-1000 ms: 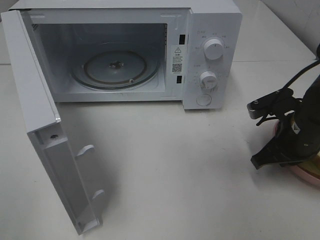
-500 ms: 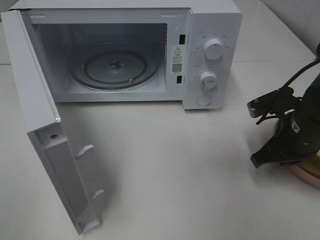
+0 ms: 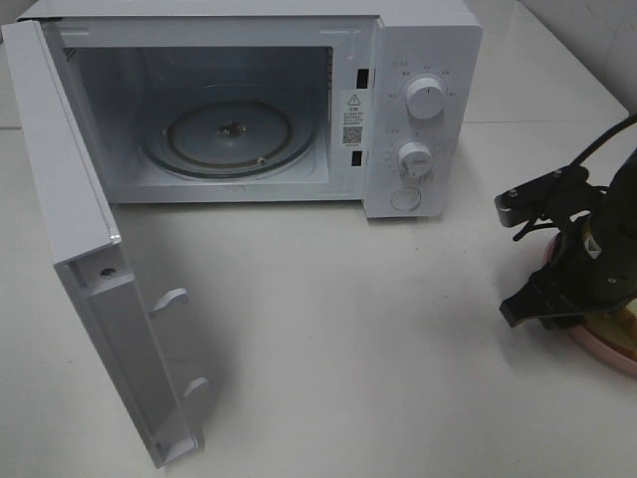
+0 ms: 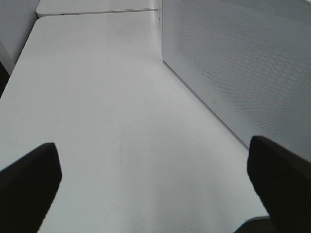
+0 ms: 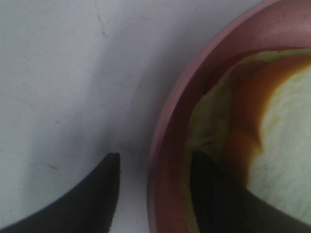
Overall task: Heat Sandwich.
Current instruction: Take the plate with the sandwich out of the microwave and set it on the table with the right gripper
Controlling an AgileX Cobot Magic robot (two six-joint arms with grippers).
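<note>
Sandwich [image 5: 277,160] of soft white bread fills round, smooth pink plate [image 5: 170,126]

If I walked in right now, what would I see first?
Probably the big white microwave at the back of the table, its door swung wide open on the left and the glass turntable bare inside. Then the black right gripper at the far right, with one finger on each side of the pink plate's rim, the sandwich lying on that plate.
</note>
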